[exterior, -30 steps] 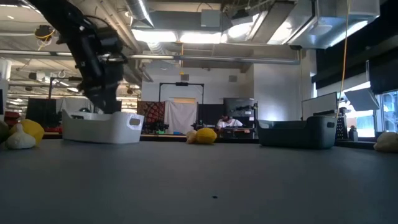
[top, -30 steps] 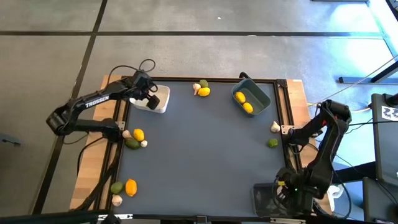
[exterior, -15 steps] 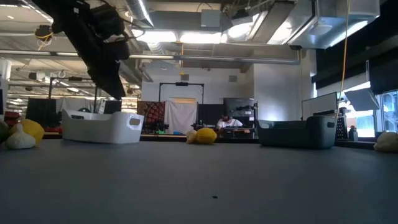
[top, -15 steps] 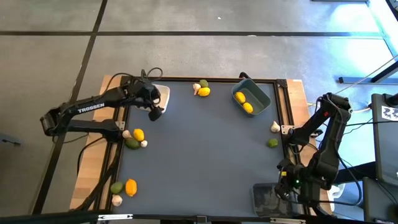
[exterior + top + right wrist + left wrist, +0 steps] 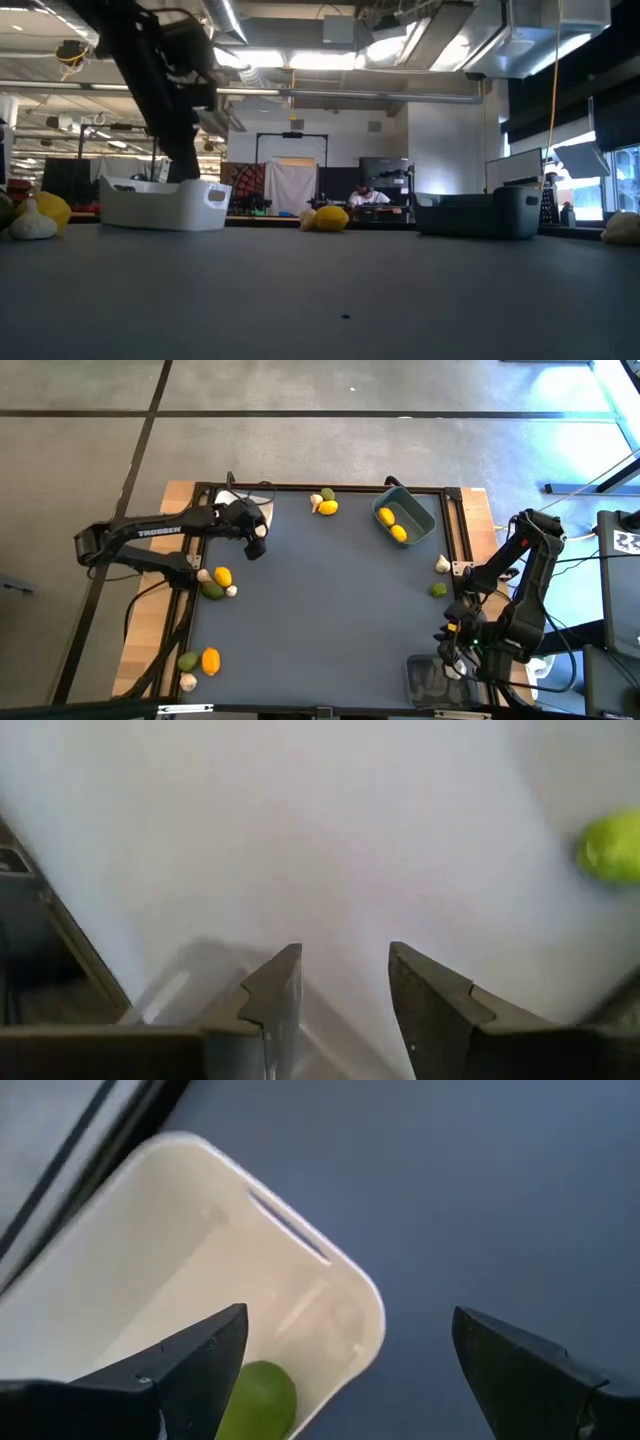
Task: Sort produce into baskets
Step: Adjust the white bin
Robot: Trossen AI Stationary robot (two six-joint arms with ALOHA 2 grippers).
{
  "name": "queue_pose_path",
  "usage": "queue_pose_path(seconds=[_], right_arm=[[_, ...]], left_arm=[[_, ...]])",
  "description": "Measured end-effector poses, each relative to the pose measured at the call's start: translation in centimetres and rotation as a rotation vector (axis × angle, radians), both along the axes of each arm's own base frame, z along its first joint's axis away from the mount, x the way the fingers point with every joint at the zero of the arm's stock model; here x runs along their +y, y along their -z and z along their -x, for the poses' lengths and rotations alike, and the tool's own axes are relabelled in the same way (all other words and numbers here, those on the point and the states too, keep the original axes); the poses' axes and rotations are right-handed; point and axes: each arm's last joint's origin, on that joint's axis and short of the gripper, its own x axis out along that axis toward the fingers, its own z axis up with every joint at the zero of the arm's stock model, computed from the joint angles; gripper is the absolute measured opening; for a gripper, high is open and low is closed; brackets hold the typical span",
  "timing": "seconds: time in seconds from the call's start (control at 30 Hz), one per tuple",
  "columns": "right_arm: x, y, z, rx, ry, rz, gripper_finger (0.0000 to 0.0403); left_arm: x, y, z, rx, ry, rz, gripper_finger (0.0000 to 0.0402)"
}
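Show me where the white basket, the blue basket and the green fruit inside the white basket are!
white basket (image 5: 345, 1295): left wrist view, on its rounded corner rim.
blue basket (image 5: 422, 513): high view, on its right-hand wall.
green fruit (image 5: 262, 1395): left wrist view, on the middle of its skin, inside the white basket.

The centre of my table (image 5: 320, 600) lies bare and passable; obstacles hug the edges: white basket (image 5: 160, 203) beneath my left gripper (image 5: 254, 540), blue-grey basket (image 5: 405, 520), produce clusters (image 5: 215, 582) along the left rim
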Motion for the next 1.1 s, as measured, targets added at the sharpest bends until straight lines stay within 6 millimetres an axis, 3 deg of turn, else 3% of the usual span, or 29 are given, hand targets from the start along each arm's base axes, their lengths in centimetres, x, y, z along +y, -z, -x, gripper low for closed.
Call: queue_pose_path(seconds=[0.33, 0.87, 1.1], right_arm=[[-0.5, -0.6, -1.5, -0.302, -0.060, 0.214, 0.0151], [-2.6, -0.9, -6.8, -0.297, -0.127, 0.429, 0.0151], [-3.2, -1.1, -8.3, -0.301, -0.155, 0.487, 0.0151]], left_arm=[[1.1, 2.2, -0.6, 0.142, -0.123, -0.066, 0.0347], [4.7, 2.4, 1.8, 0.193, -0.377, -0.118, 0.0347], [5.2, 2.3, 2.3, 0.185, -0.411, -0.108, 0.0347]])
